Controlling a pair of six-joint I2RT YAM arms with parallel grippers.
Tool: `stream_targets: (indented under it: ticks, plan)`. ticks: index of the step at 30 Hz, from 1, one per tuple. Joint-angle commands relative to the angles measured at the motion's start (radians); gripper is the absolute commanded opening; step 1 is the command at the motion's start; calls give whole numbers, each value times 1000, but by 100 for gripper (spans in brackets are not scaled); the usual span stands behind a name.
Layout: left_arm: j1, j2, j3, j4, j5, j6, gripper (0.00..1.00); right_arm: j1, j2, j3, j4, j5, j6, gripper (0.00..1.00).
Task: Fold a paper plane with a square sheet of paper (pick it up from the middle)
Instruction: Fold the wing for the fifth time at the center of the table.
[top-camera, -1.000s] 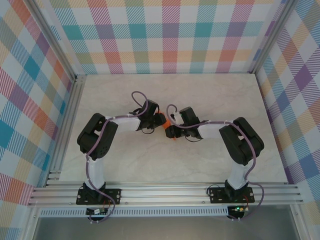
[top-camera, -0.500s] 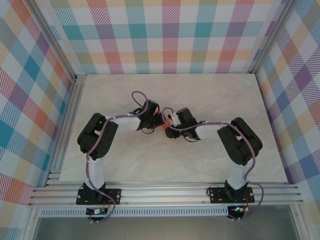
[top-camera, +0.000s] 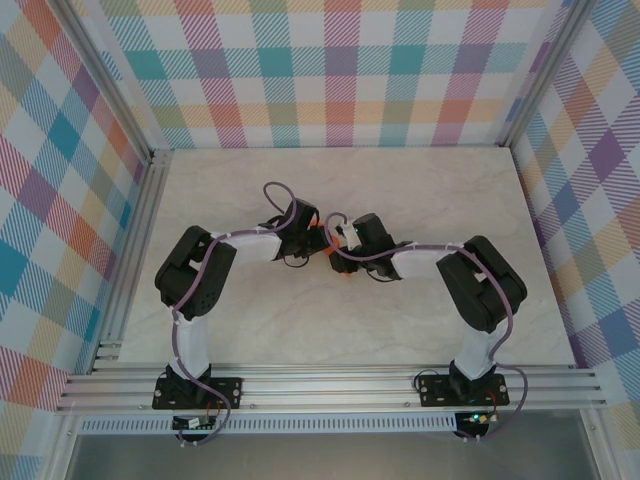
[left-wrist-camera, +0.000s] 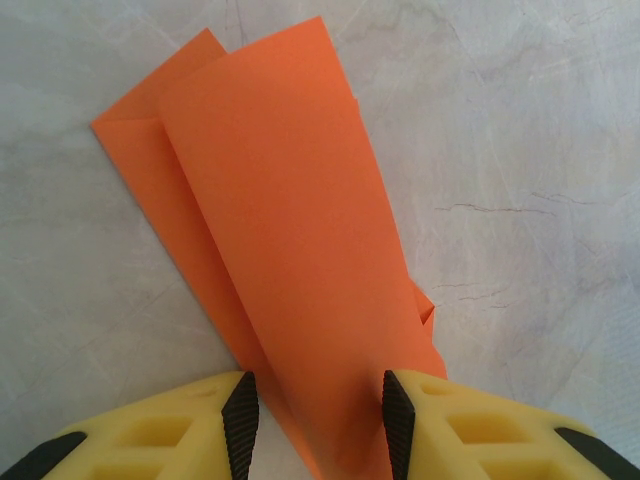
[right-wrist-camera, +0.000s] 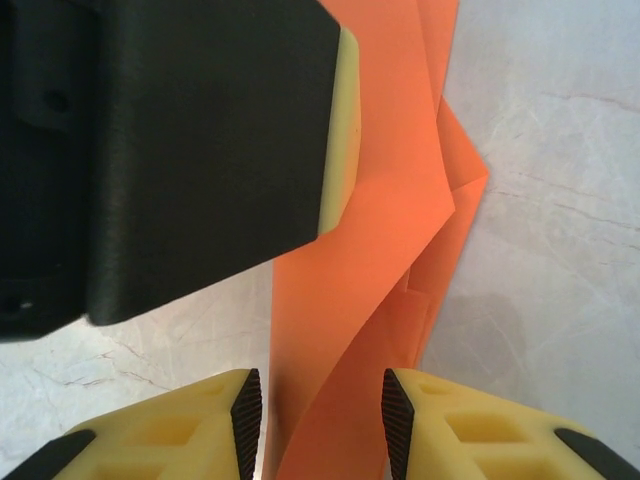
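Enclosure: we see a pale marble-patterned table top (top-camera: 420, 190) walled by pastel plaid panels (top-camera: 340, 70), with silver aluminium rails (top-camera: 330, 385) along the lower edge. Inside stand the two black arms and one piece of paper.
Paper: thin bright orange paper (left-wrist-camera: 290, 220), folded into a long narrow shape of overlapping layers, lies on the table at the centre of the top view, between the two wrists that meet over it.
Left wrist view: the paper runs from the upper left down to the bottom centre. Its top layer curves up off those beneath, and a small bent corner juts out at centre right.
Left gripper (left-wrist-camera: 318, 410): its yellow fingers with black pads (left-wrist-camera: 242, 420) stand partly apart at the bottom edge. The paper fills the gap, and we cannot tell whether they pinch it.
Right gripper (right-wrist-camera: 318, 410): it is likewise partly apart at the bottom edge, with the paper rising between the fingers. Whether it grips, we cannot tell.
Right wrist view: the left gripper's black body covers the upper left, overlapping the paper.
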Motion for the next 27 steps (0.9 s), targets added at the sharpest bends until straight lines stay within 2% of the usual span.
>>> stream_targets:
  ticks: [1, 13, 22, 27]
  plan:
    - [-8, 47, 11, -39, -14, -13, 41, 7, 28, 32, -2, -40, -1, 40]
    - [-7, 37, 13, -44, -12, -13, 41, 8, 71, 54, 5, -15, -9, 36]
    - [-2, -53, 6, -62, -24, 1, 45, 8, 45, 44, -9, -74, 18, 11]
    - [9, -140, -36, -75, -60, 3, 51, 7, 16, 57, -78, -112, 58, 6]
